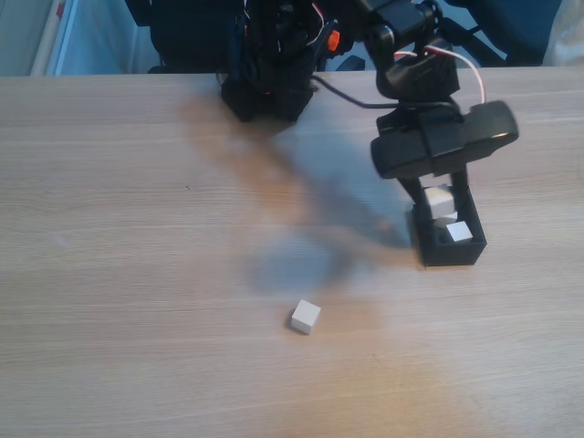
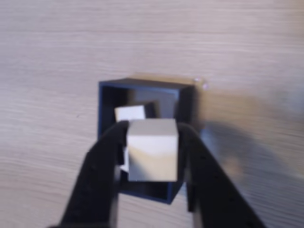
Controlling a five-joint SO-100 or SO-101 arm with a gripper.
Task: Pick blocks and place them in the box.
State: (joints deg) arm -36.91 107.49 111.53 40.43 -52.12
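Observation:
My gripper (image 1: 441,206) hangs right over the small black box (image 1: 452,254) at the right of the table in the fixed view, shut on a white block (image 1: 440,198). In the wrist view the held block (image 2: 152,149) sits between the two black fingers (image 2: 99,166), just above the open box (image 2: 140,85). Another white block (image 2: 129,113) lies inside the box at its far end, seen in the fixed view as the block (image 1: 458,232) near the box's front. One loose white block (image 1: 306,317) lies on the table, left of and nearer than the box.
The arm's black base (image 1: 266,64) stands at the back edge of the wooden table (image 1: 119,237). A red and white cable (image 1: 470,68) loops over the wrist. The arm's shadow falls between the base and the box.

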